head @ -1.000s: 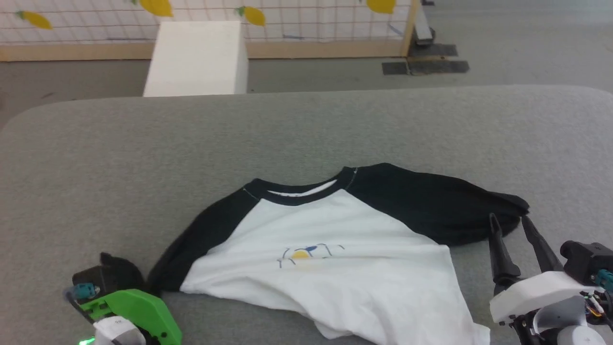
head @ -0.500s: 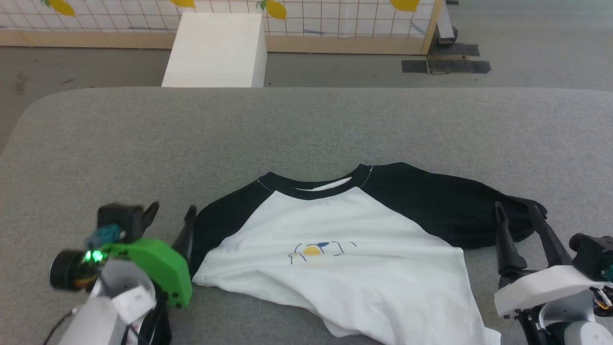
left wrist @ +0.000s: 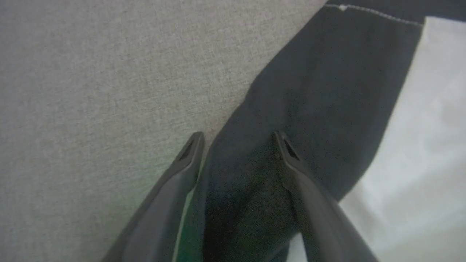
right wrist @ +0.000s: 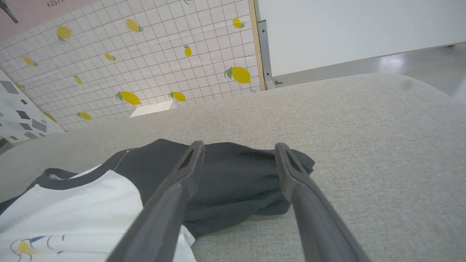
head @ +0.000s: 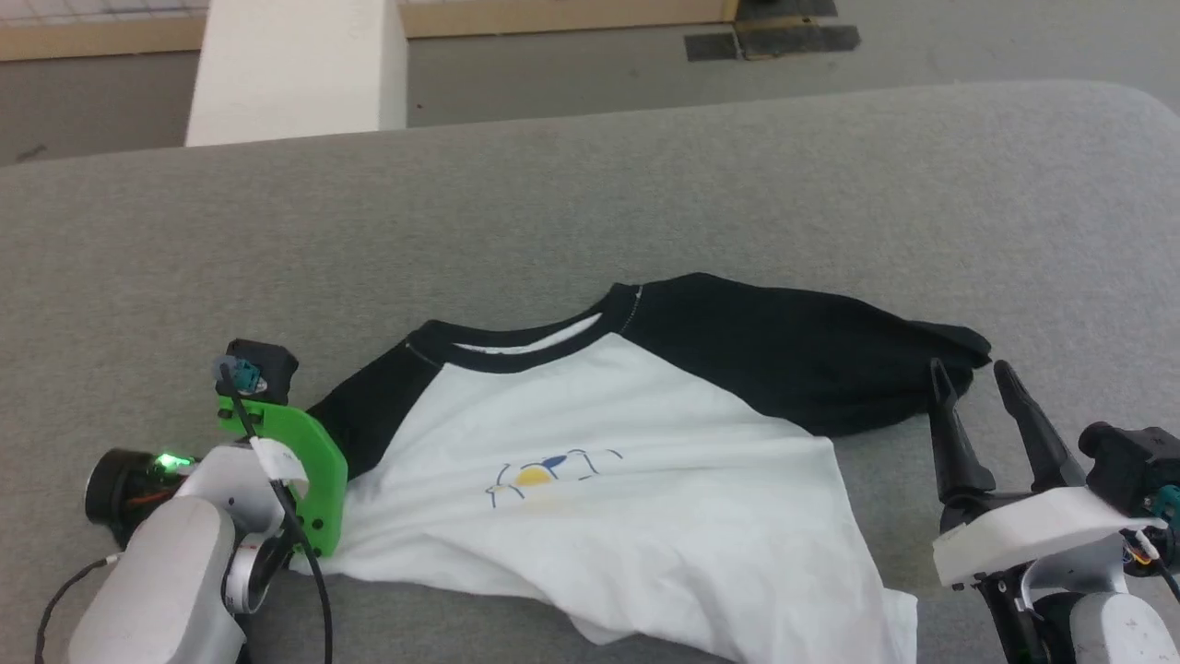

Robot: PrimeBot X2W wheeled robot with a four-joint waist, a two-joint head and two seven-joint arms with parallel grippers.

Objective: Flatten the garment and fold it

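Black-sleeved shirt (head: 627,535) lies front-up on the grey counter (head: 645,184), sleeve-to-sleeve axis running left to right.
Left end effector (left wrist: 236,142), jaws apart, straddles the left black sleeve (left wrist: 320,83) and is nearest the cloth. The white body is wrinkled, with the blue and yellow print (head: 539,475) showing. Right end effector (head: 968,369), also released, points at the bunched right sleeve (head: 811,350).

This looks like a robot test lab with a mock-up backdrop, not a home. The wide worktop (head: 645,184) is padded in plain grey cloth. Beyond it stands a panel (right wrist: 145,54) printed with white tiles and lemons, edged by a bare wooden frame (right wrist: 256,43). The smooth grey floor (head: 553,83) carries a plain white block (head: 295,69) and dark mats (head: 770,39). A robot's right hand (head: 970,366) hangs over the worktop.
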